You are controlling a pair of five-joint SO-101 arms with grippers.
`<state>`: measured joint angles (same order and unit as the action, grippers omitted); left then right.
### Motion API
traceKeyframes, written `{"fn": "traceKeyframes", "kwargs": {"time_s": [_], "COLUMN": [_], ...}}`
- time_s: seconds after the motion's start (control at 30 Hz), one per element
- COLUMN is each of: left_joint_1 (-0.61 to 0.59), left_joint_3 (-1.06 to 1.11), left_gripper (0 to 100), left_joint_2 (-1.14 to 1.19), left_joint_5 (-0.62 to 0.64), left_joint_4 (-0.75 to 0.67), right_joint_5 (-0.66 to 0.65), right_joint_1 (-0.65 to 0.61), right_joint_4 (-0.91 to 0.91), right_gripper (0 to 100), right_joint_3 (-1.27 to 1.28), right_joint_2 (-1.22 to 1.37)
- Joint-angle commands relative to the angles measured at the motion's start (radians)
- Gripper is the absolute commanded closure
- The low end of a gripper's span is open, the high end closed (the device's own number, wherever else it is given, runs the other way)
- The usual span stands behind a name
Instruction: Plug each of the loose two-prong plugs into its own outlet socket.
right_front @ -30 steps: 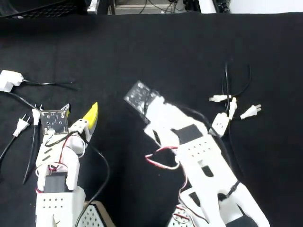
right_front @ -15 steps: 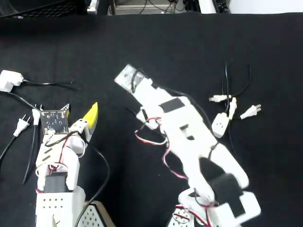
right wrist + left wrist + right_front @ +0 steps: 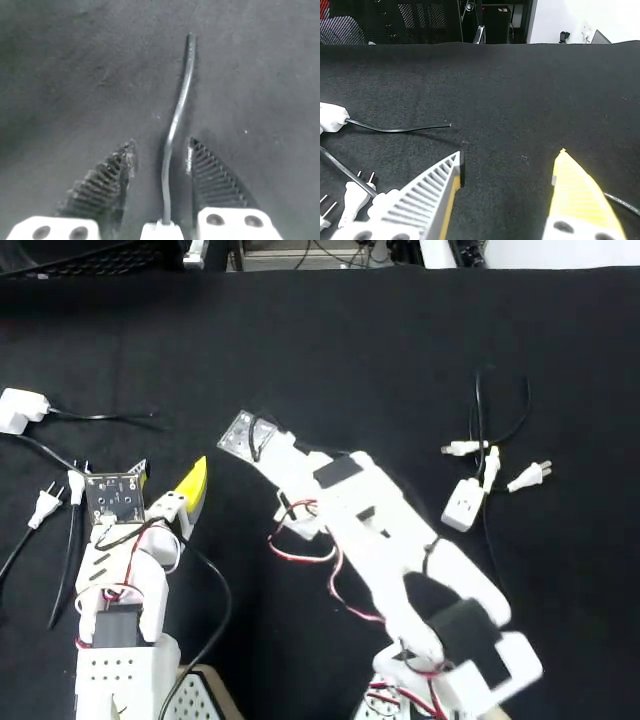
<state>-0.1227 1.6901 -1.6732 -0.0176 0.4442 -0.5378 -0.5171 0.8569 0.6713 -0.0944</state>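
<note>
Two-prong plugs (image 3: 40,506) loose at far left, near left gripper (image 3: 170,468), spread wide, empty; further plugs (image 3: 529,477) and socket (image 3: 462,505) at right. Right gripper (image 3: 245,432) mid-frame, parted, holding nothing, well apart from both. Likely trouble: thin black wire (image 3: 176,120) between its jaws instead of a plug.

Left claw (image 3: 170,468) at the near left of the tabletop (image 3: 380,340), loose plugs (image 3: 45,503) just to its left, a corded block (image 3: 15,410) farther back. Right claw (image 3: 160,147) around the middle. Well to the right, an outlet socket (image 3: 462,505), further plugs (image 3: 528,477) just behind and right of it.
</note>
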Motion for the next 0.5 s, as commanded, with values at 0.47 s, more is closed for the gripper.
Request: {"fn": "traceKeyframes", "kwargs": {"time_s": [0.47], "left_joint_1": [-0.005], "left_joint_3": [0.018], "left_gripper": [70], "left_joint_2": [0.005], "left_joint_5": [0.002], "left_joint_4": [-0.023], "right_joint_5": [-0.006], "right_joint_1": [-0.015], "right_joint_4": [0.029], "right_gripper": [97.8], "right_joint_3": [-0.213], "right_joint_2": [0.196]}}
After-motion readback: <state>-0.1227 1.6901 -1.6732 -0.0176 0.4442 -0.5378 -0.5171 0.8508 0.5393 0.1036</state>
